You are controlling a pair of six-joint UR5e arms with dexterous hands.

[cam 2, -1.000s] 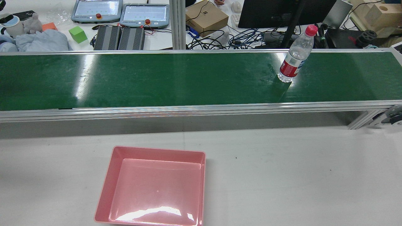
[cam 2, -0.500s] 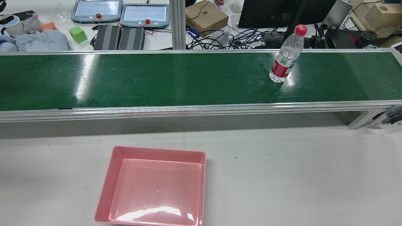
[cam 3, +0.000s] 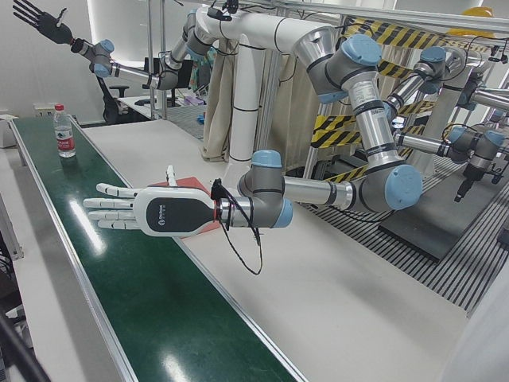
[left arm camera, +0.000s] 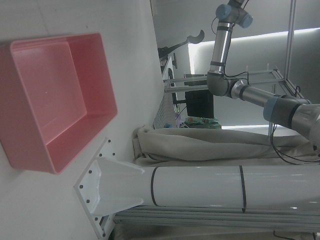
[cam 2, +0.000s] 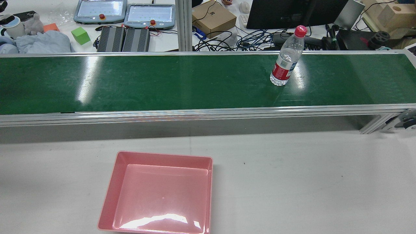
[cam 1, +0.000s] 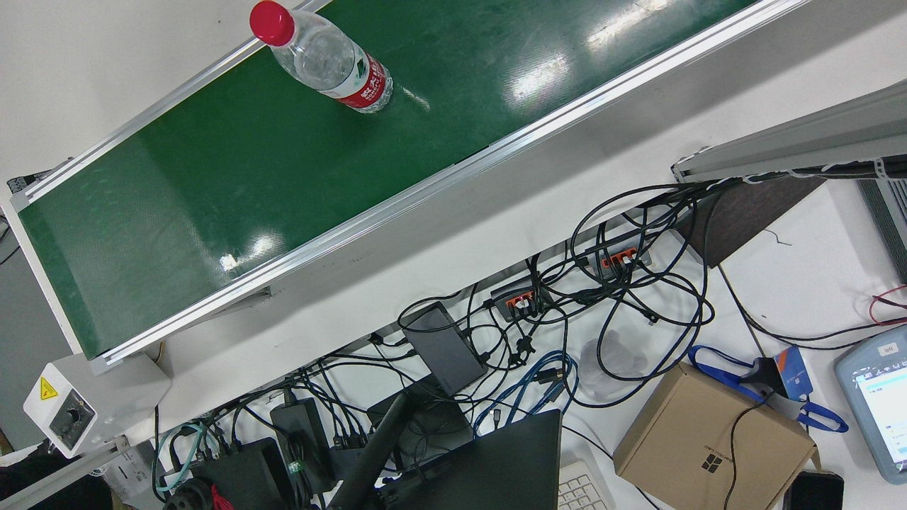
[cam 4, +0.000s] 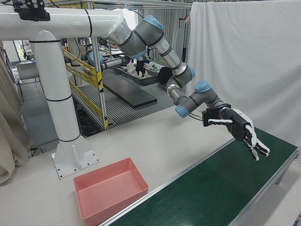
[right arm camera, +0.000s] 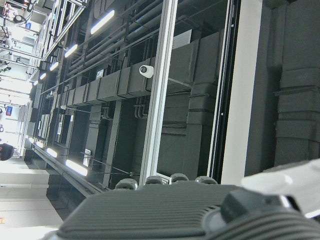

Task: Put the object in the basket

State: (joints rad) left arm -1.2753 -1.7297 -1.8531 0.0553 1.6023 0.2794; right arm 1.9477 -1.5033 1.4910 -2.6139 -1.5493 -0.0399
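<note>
The left hand [cam 3: 159, 216] is white and held on edge, palm sideways, fingers spread and straight, holding nothing. It hovers over the green belt [cam 2: 162, 81], just past the belt's worktop-side edge, beyond the basket [cam 2: 112, 185] toward the belt's left end in the rear view. The right hand [cam 3: 36, 17] is black. It is raised high above the far end of the station with its fingers fanned apart, and it is empty too.

The pink basket sits on the white worktop [cam 2: 292, 182], between the robot's base and the belt, left of centre in the rear view.

The bottle [cam 2: 286, 60] stands upright on the belt, about midway across its width and toward the belt's right end in the rear view, well apart from both hands. Over the last second it has travelled leftward along the belt, closer to the middle, staying upright. The basket has not moved.
</note>
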